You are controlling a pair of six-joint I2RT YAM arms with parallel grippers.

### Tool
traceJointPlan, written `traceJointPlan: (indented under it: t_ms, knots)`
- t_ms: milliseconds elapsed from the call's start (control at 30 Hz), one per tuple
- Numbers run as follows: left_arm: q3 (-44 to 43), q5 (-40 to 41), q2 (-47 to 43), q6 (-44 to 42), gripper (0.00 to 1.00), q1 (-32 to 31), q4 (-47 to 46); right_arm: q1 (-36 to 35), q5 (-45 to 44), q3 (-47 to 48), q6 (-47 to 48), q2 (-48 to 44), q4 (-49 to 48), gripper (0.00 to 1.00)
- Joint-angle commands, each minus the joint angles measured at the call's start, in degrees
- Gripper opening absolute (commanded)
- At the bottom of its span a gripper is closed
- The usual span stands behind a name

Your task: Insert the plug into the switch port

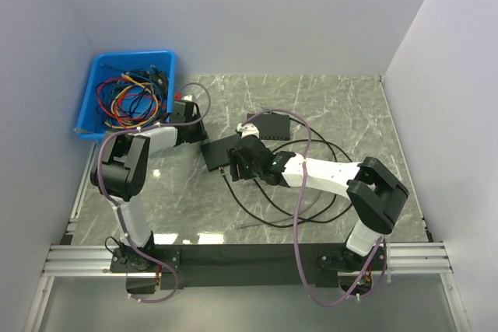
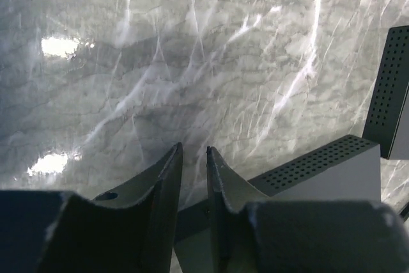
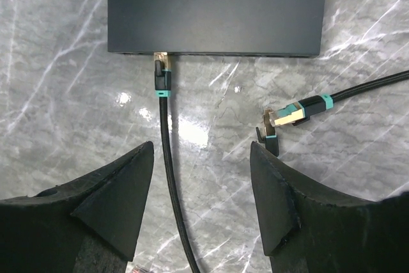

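Bearing MERCURY (faint), switch, plug at edge

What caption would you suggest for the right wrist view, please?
Open right gripper facing the switch: one plug in a port, a second plug lying loose.

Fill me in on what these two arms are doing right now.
The right gripper hovers open in front of a black Mercury switch. A first plug on a black cable already sits in a port on the switch's near edge. A second, gold-tipped plug lies loose on the marble table near the right finger, and nothing grips it. The left gripper is almost closed and empty, beside a perforated switch housing.
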State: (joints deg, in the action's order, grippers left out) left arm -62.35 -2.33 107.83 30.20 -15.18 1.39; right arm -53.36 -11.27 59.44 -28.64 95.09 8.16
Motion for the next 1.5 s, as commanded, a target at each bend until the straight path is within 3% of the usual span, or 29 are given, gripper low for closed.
traceJointPlan:
  t_ms: [0,300,667,867,1033,1300,1467]
  knots:
    - [3.79,-1.10,-1.47,-0.75,0.29,-0.20,2.31,-0.25,0.10,0.68,0.43,0.45,-0.43,0.68]
    - [14.79,-3.21,-11.31,2.67,0.28,-1.08,1.69,-1.56,2.21,0.94,0.60,1.50,-1.40,0.65]
    - [15.68,0.92,-16.78,3.82,0.26,-0.99,2.22,-3.41,3.62,1.83,2.62,5.02,-2.27,0.48]
    - [15.67,1.54,-16.78,3.56,0.35,-0.38,-4.62,-3.50,4.41,1.47,3.68,7.04,-3.07,0.46]
    - [17.96,-3.38,-17.13,3.11,0.41,0.59,-13.59,-3.59,4.32,2.78,4.12,9.23,-2.63,0.44]
    - [21.13,-10.94,-11.86,5.14,0.30,1.64,-24.06,-3.59,3.71,5.07,4.47,11.78,-2.01,0.40]
    - [20.16,-11.65,-7.73,5.05,0.24,1.73,-23.71,-3.50,3.53,5.77,4.47,12.40,-1.66,0.27]
